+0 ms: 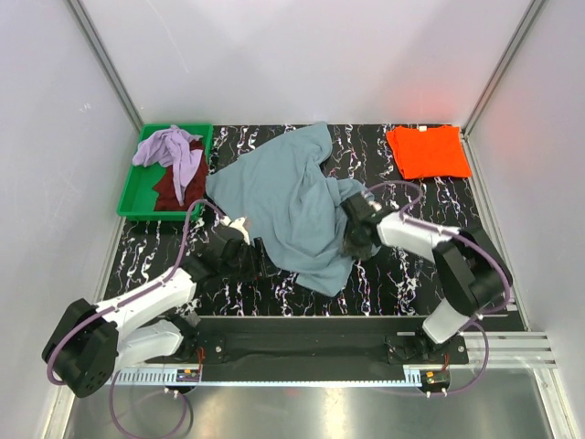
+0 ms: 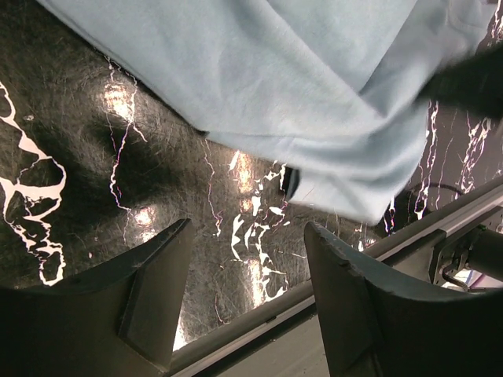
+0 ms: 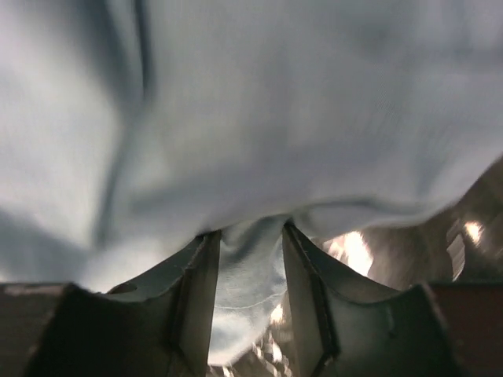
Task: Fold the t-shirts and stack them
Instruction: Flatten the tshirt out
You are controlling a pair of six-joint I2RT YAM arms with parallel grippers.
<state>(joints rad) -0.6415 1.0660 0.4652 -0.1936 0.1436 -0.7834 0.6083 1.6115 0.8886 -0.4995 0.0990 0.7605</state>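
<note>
A dusty blue-grey t-shirt [image 1: 283,197] lies rumpled and partly spread in the middle of the black marbled table. My right gripper [image 1: 355,229] is tucked into its right edge. In the right wrist view a bunched fold of that shirt [image 3: 251,102] fills the gap between the jaws of the right gripper [image 3: 250,236], which is still partly open. My left gripper [image 1: 239,227] sits at the shirt's left edge. In the left wrist view the left gripper [image 2: 247,228] is open and empty, with the shirt's hem [image 2: 314,78] just beyond the fingertips. A folded orange t-shirt [image 1: 427,151] lies at the back right.
A green tray [image 1: 151,213] at the back left holds a lavender t-shirt [image 1: 174,148] on top of a dark maroon one [image 1: 174,187]. White walls enclose the table on three sides. A metal rail [image 1: 311,343] carrying both arm bases runs along the near edge.
</note>
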